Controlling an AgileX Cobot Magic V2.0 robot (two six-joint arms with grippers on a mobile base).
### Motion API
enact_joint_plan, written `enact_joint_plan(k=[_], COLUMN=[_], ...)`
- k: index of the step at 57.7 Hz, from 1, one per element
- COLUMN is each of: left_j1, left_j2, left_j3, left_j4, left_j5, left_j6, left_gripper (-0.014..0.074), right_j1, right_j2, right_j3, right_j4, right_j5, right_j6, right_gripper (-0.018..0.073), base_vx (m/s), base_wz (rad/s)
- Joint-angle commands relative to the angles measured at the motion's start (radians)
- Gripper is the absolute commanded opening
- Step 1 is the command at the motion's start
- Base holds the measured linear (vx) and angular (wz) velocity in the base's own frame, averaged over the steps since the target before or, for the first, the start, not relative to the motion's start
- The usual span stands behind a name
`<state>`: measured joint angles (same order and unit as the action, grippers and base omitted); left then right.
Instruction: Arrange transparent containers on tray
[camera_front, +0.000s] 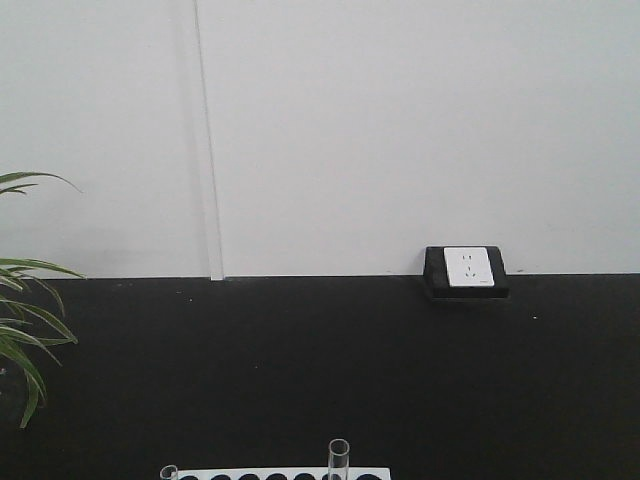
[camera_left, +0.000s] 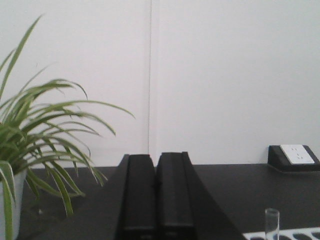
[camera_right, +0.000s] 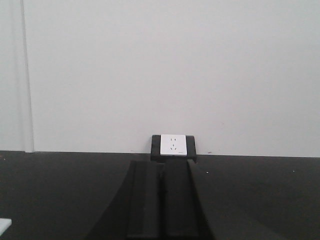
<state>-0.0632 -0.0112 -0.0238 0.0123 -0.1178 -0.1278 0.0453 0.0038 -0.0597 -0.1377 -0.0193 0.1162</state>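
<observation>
The left tool is clenched, its two black fingers pressed together with nothing between them, and it points toward the wall. The right tool is clenched in the same way and is also empty.

The coming move turns on one test tube. It stands upright in the white rack, with its long axis vertical and its open rim on top. In the left wrist view it lies at about 4 o'clock from the left tool, apart from the fingers. In the front view it stands at 6 o'clock, on the bottom edge, a little right of the middle. Only the rim of a second tube shows there, at the left end of the rack, at about 7 o'clock.

In the right wrist view no tube is visible. A small white corner at 8 o'clock is perhaps an end of the rack, but I cannot tell. So I judge that the left arm is better placed. Its tool must first open, then turn toward 4 o'clock and close around the tube below the rim.

The yellow tray is in no view, so the place for the tube cannot be told from here.

On the black desk, the plant is at 9 o'clock from the left tool. The socket box is at 2 o'clock, at the foot of the wall. Neither stands between the tool and the tube.
</observation>
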Motion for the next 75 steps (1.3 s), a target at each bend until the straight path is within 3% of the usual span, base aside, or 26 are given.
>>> enact_joint_plan(k=[1, 12, 18, 40, 48, 59, 66, 75], left_j1=[-0.002, -0.001, -0.001, -0.002, -0.002, -0.006, -0.012, -0.051], left_j2=[0.000, 0.144, 0.245, 0.500, 0.584, 0.712, 0.768, 0.819], left_j3=[-0.143, -0.428, -0.508, -0.517, -0.517, -0.516, -0.467, -0.353], left_j4=[0.009, 0.009, 0.004, 0.004, 0.004, 0.004, 0.004, 0.005], left_j5=[-0.034, 0.229, 0.287, 0.174, 0.138, 0.108, -0.045, -0.196], left_j6=[0.029, 0.088, 0.104, 0.056, 0.049, 0.051, 0.049, 0.017], left_gripper=[-0.0006, -0.0006, -0.0006, 0.0029, 0.0133, 0.0375, 0.0506, 0.0570], right_j1=[-0.002, -0.002, -0.002, -0.002, -0.002, -0.002, -0.002, -0.002], right_j2=[0.064, 0.234, 0.320, 0.510, 0.544, 0.566, 0.566, 0.566], right_j3=[-0.175, -0.404, -0.456, -0.462, -0.462, -0.462, -0.462, -0.462], right_j4=[-0.003, -0.005, -0.005, 0.003, 0.003, 0.003, 0.003, 0.003], right_j5=[0.055, 0.165, 0.164, 0.166, 0.166, 0.166, 0.169, 0.180], right_j6=[0.007, 0.007, 0.007, 0.013, 0.015, 0.015, 0.015, 0.015], right_gripper=[-0.0011, -0.0011, -0.0011, -0.0004, 0.0008, 0.0062, 0.0115, 0.0191], base_vx=[0.00, 0.00, 0.00, 0.00, 0.00, 0.00, 0.00, 0.00], base_wz=[0.00, 0.00, 0.00, 0.00, 0.00, 0.00, 0.00, 0.00])
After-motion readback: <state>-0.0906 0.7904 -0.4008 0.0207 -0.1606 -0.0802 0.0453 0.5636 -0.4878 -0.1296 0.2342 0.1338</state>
